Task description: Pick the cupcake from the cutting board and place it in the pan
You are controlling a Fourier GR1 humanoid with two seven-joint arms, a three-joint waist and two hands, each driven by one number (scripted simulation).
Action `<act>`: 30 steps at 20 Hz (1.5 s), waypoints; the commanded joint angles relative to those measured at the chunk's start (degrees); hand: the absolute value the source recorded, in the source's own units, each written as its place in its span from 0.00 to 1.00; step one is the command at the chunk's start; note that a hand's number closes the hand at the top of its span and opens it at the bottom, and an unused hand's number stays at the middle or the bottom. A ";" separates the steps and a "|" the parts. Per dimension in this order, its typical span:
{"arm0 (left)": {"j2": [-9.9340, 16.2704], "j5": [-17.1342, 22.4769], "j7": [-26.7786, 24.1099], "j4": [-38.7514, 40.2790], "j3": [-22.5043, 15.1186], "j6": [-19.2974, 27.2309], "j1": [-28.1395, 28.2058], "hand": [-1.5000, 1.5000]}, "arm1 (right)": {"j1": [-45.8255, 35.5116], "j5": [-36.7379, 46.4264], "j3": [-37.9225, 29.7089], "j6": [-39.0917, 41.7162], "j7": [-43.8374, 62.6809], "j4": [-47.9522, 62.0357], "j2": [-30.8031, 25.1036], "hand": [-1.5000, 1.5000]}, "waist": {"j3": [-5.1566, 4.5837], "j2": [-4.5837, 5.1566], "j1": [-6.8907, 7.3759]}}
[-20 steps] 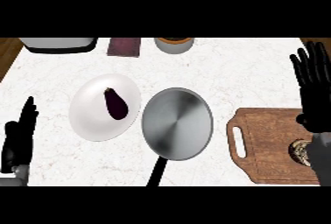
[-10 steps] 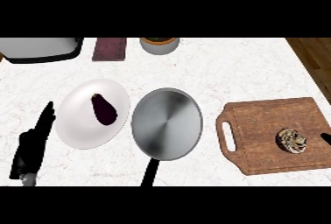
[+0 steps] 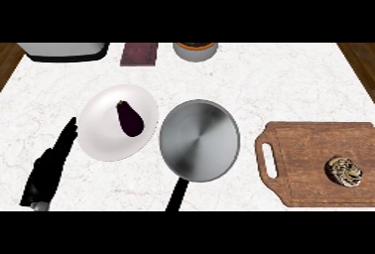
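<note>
Fingers [image 3: 67,134] of the left hand [image 3: 47,173] are held straight and pressed together, pointing up the counter at the lower left, edge-on to the view, so nothing is being pinched or carried there. It's basically parked, resting just beside the white plate [image 3: 102,141]. The right hand isn't seen anywhere, so nothing can be said about it.

Nearest on the right, the cupcake [image 3: 345,171] is left sitting on the cutting board [image 3: 307,149], toward its right end and well apart from the slot handle on the left side. So the pick hasn't been done yet, judging by that.

Between board and plate, the pan [image 3: 199,140] is laid flat with its black handle aimed at the near edge, which keeps the bowl open from above for a drop-in. An eggplant [image 3: 130,118] is set on the plate, not part of the job.

Farther back, a dark book-like slab [image 3: 139,53], a small pot [image 3: 195,50] and a grey appliance [image 3: 62,50] are lined along the far edge, out of the way.
</note>
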 commanded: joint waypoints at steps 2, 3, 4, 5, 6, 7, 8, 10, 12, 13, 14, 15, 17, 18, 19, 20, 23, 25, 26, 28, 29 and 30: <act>1.17 0.65 0.31 -0.68 1.13 -1.86 -0.09 0.50 | 4.84 -2.13 0.04 7.61 14.89 -14.82 -8.99 0.00 | 0.11 0.00 0.95; 0.27 -1.17 0.87 -4.44 -1.27 -0.59 2.20 0.50 | 1.62 -2.93 -0.44 8.01 19.05 -14.67 -10.57 0.00 | 0.21 0.04 2.14; -0.51 -0.92 2.63 -2.91 -0.62 -0.41 -0.97 0.50 | 1.63 -3.50 -0.37 9.79 20.83 -16.65 -11.71 0.00 | 0.24 0.13 1.60; 0.69 -1.54 1.98 -4.60 -0.67 -1.05 0.92 0.50 | 0.36 -4.76 -0.74 11.22 22.33 -16.27 -11.96 0.00 | 0.30 0.11 2.04; 0.04 0.38 2.74 -4.17 0.25 -2.11 -0.20 0.50 | -3.59 -6.84 -1.66 14.24 22.89 -12.64 -13.89 0.00 | 0.34 0.24 2.44; -2.47 -3.17 1.89 -3.04 -2.49 0.87 1.62 0.50 | -2.33 -5.61 -0.45 13.36 26.51 -17.30 -13.84 0.00 | 0.30 0.20 2.09; -2.64 -2.23 -0.40 -0.11 -1.81 -1.12 0.58 0.50 | -4.66 -6.29 -0.95 14.62 29.68 -16.46 -15.67 0.00 | 0.29 0.30 2.14; -2.83 -2.93 3.07 -1.50 -1.22 -0.60 -2.64 0.50 | -9.58 -6.06 1.07 16.25 33.30 -13.51 -16.81 0.00 | 0.35 0.39 2.56; -3.15 -4.48 3.55 -4.50 -2.66 0.22 -0.04 0.50 | -13.97 -7.96 2.28 16.21 37.92 -11.67 -16.40 0.00 | 0.37 0.41 3.27; -2.42 -2.91 5.58 -5.10 -0.39 -0.67 -1.11 0.50 | -14.51 -5.55 4.31 16.43 36.77 -9.57 -15.16 0.00 | 0.39 0.37 2.97; -2.74 -1.84 0.18 1.56 1.05 -3.01 -3.15 0.50 | -14.62 -5.99 5.83 16.19 40.29 -13.92 -15.14 0.00 | 0.32 0.43 2.51; -3.30 -4.41 8.39 -5.65 -1.87 -0.13 -2.90 0.50 | -15.64 -7.89 5.27 19.56 37.72 -9.23 -15.35 0.00 | 0.41 0.35 2.80; -4.07 -3.90 2.14 -0.63 -0.66 -1.85 -2.99 0.50 | -21.27 -7.68 8.13 20.91 38.83 -5.17 -15.84 0.00 | 0.38 0.53 3.25; -1.80 -2.97 1.92 -1.73 0.46 -3.67 -0.72 0.50 | -21.00 -8.74 7.41 23.05 36.95 -2.20 -15.85 0.00 | 0.40 0.46 3.26; -3.69 -3.93 3.84 0.56 0.56 -2.44 -4.54 0.50 | -20.60 -8.71 7.47 23.45 40.22 -5.77 -17.00 0.00 | 0.36 0.37 2.40; -2.97 -4.18 1.97 -3.00 -0.53 -2.48 -0.18 0.50 | -23.25 -9.30 9.77 24.48 41.05 -2.95 -17.70 0.00 | 0.37 0.46 3.68; -2.20 -3.62 6.61 -5.46 -0.13 -2.94 -1.18 0.50 | -21.34 -11.44 12.54 27.73 41.72 -2.66 -18.53 0.00 | 0.41 0.38 3.30; -5.40 -4.77 2.93 -0.10 -0.73 -1.94 -3.32 0.50 | -23.65 -11.61 15.34 27.78 41.07 0.42 -16.72 0.00 | 0.37 0.65 3.08; -3.93 -4.09 2.29 0.62 0.57 -3.45 -3.06 0.50 | -26.41 -14.23 14.31 29.49 45.35 -1.09 -19.09 0.00 | 0.33 0.52 3.03; -2.86 -3.83 3.79 -1.95 1.14 -4.29 -3.01 0.50 | -26.78 -14.73 15.72 30.04 45.95 -0.33 -18.93 0.00 | 0.36 0.38 2.93; -2.92 -3.18 3.22 -1.13 2.40 -4.27 -3.48 0.50 | -27.51 -15.37 16.41 30.71 46.52 0.09 -19.26 0.00 | 0.35 0.40 2.94; -4.47 -5.35 2.83 -3.27 -0.38 -2.80 -0.46 0.50 | -28.57 -13.74 18.42 29.45 45.64 2.40 -17.63 0.00 | 0.38 0.41 3.43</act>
